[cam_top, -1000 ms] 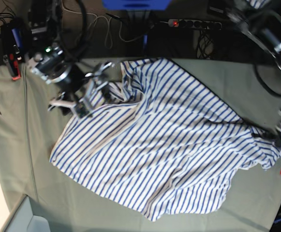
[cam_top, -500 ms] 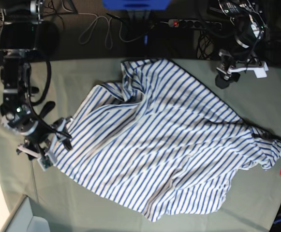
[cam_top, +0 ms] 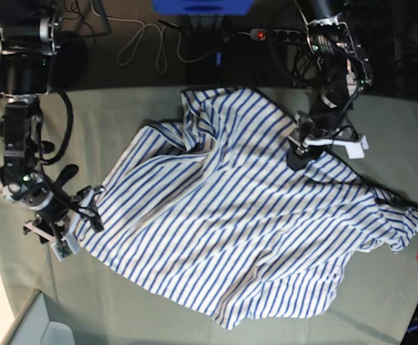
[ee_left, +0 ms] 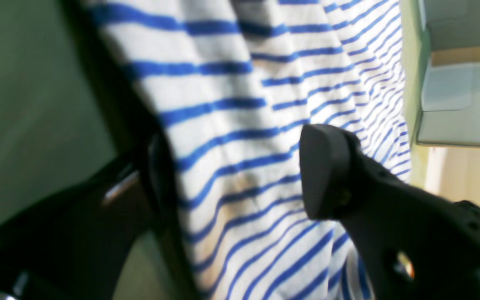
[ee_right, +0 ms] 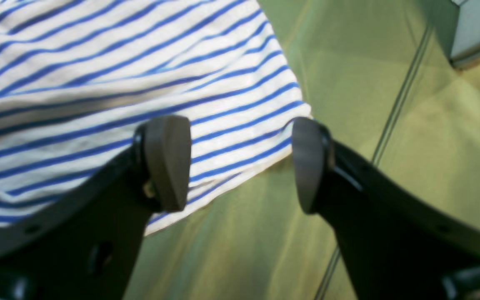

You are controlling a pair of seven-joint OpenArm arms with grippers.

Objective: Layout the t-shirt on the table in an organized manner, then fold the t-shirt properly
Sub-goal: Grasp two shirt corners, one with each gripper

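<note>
Still in layout phase: t-shirt (cam_top: pixel 244 215) lies rumpled mid-table (cam_top: pixel 158 316), nothing folded. My right gripper (ee_right: pixel 240 162), jaws apart, straddles the corner at 9 o'clock. My left gripper (ee_left: pixel 231 175), also spread and empty, is down at the 1 o'clock edge.

Blurred and cropped areas

The t-shirt (ee_left: pixel 265 137) is blurred and cut off by both wrist views' edges; its right-hand bunched sleeve (cam_top: pixel 403 223) cannot be made out clearly.

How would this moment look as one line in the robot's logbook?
shirt: crumpled on table | right gripper: open at corner | left gripper: open at edge
</note>
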